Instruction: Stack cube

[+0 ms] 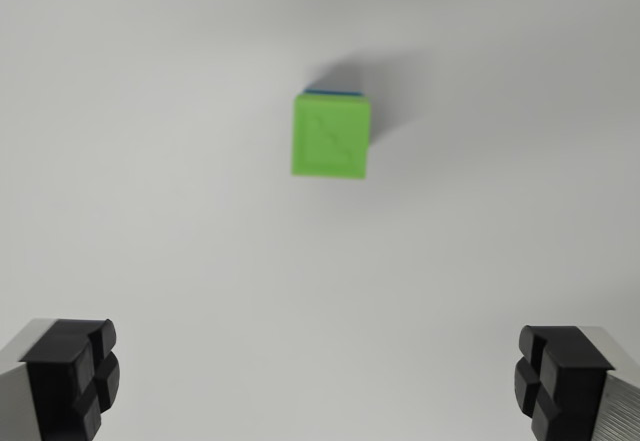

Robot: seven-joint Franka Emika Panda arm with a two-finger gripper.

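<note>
- Green cube located upper centre of the wrist view, on a plain white surface; well apart from the gripper.
- No long axis; top face near square, edges turned slightly off the frame's lines.
- Faint diagonal mark on the matte top face; blurred, nature not determinable.
- Thin blue edge visible at the far side, possibly a blue cube beneath.
- Gripper spread wide, empty; black blocky pads at both lower corners.
</note>
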